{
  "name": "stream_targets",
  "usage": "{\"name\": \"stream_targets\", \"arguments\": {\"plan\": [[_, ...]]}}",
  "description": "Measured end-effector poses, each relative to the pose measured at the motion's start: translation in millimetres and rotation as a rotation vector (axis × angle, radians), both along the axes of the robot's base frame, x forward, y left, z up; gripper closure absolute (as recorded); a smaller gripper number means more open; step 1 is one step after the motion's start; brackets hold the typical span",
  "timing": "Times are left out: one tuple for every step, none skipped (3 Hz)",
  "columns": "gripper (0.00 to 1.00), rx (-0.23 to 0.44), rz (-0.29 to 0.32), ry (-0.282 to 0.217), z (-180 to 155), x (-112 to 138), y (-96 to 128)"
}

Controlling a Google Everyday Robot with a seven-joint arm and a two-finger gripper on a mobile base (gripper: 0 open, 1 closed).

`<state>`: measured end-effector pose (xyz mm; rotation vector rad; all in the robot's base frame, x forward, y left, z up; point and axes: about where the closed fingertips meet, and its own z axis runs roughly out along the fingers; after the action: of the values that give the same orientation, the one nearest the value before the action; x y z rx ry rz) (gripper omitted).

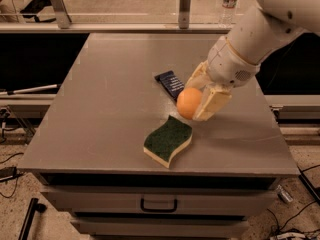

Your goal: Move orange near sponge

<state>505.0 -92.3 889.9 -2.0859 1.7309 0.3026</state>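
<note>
While beside diagonal sponge (168,140), orange (186,104) in pincer (195,102).

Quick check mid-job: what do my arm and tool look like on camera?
The arm is a thick, smooth, rounded white shell with a thin tan seam ringing the wrist; no cables or markings show. The tool, over the table just beyond the sponge, has two broad, blocky, pale cream fingers.

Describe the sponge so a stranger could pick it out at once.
On the grey table, look near the front edge, in front of the gripper holding the orange. The sponge lies flat there: wavy S-shape, dark green top, pale yellow base, unlike the flat dark blue packet behind it.
</note>
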Motion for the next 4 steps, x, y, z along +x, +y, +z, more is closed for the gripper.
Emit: {"name": "stream_targets", "arguments": {"plan": [[1.0, -0.091, 0.115, -0.024, -4.6, -4.0, -0.4], [1.0, -0.192, 0.172, -0.096, -5.6, -3.3, -1.8], [1.0, -0.237, 0.164, -0.128, -4.6, -1.1, -3.1], [0.85, -0.317, 0.172, -0.161, -12.3, -1.9, 5.4]]}}
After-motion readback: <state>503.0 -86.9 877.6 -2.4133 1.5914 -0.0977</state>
